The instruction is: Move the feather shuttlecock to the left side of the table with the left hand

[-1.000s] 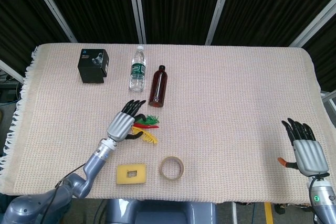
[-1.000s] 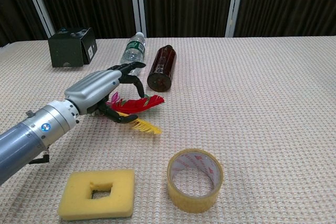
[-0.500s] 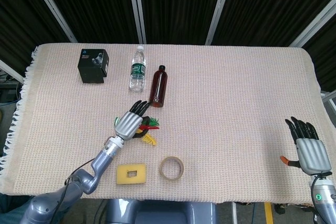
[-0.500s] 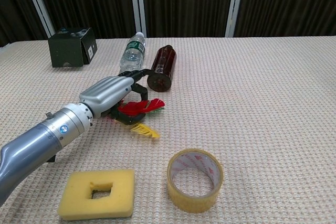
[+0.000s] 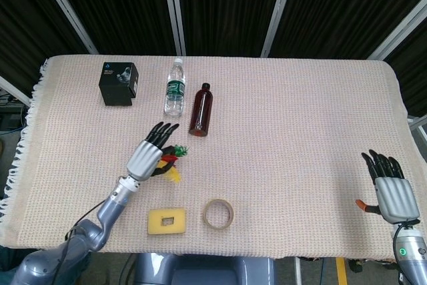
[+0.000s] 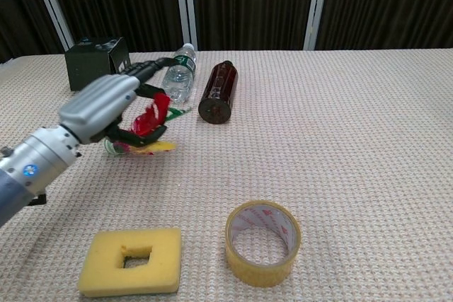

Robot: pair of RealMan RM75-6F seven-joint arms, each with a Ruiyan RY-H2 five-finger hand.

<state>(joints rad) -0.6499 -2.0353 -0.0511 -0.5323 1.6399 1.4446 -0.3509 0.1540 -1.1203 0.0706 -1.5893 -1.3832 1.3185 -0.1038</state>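
The feather shuttlecock, with red, yellow and green feathers, is lifted off the cloth and held in my left hand. In the head view the left hand covers most of the shuttlecock, whose feathers stick out to its right. That hand hangs over the table's left-centre, in front of the two bottles. My right hand hovers near the table's front right corner, fingers spread, holding nothing.
A black box stands at the back left. A clear water bottle and a brown bottle lie behind the left hand. A yellow sponge and a tape roll lie near the front edge.
My left hand has closed on the shuttlecock, raised it off the cloth and carried it to the left. The right hand has stayed put.
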